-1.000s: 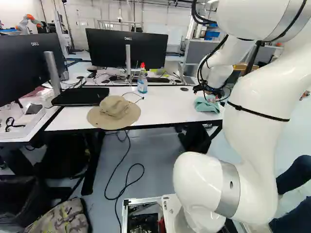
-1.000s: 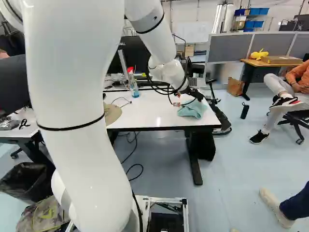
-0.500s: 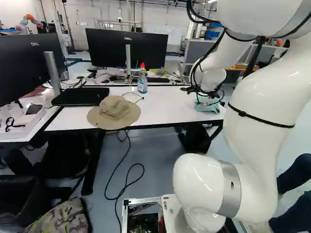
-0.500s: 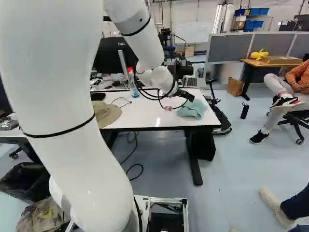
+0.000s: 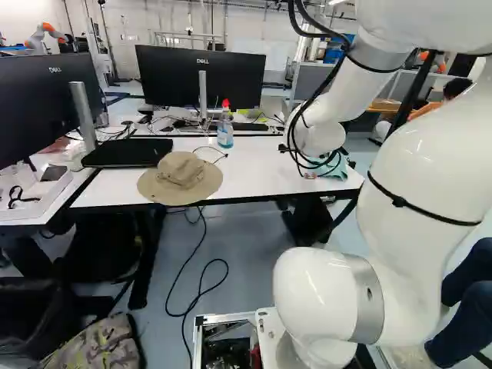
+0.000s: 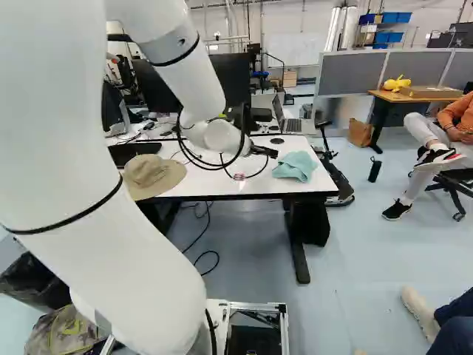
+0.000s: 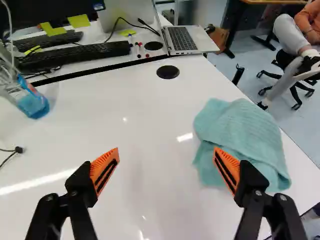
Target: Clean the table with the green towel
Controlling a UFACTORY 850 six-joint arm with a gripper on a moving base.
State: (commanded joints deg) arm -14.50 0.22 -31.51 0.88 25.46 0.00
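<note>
My gripper [image 6: 264,151] hangs over the white table [image 6: 222,185], beside the green towel [image 6: 295,166] in the right base view. The towel lies crumpled near the table's right end. In the wrist view the gripper [image 7: 166,152] stands wide open, with bare tabletop seen between its orange pads; one finger overlaps the near edge of the towel [image 7: 245,132]. Whether that finger touches the cloth I cannot tell. The wrist partly covers the towel in the left base view.
A brimmed hat [image 5: 181,178] and a spray bottle [image 5: 224,129] are on the table, with a thin cable beside them. Monitors [image 5: 201,75], keyboards and a laptop [image 7: 187,39] stand behind. Another robot [image 5: 44,34] is far back. A person's leg [image 5: 465,307] is close at the right.
My arm has swung to the left in both base views, carrying the gripper from above the towel to its side. The towel has stayed in place, and the base has not moved.
</note>
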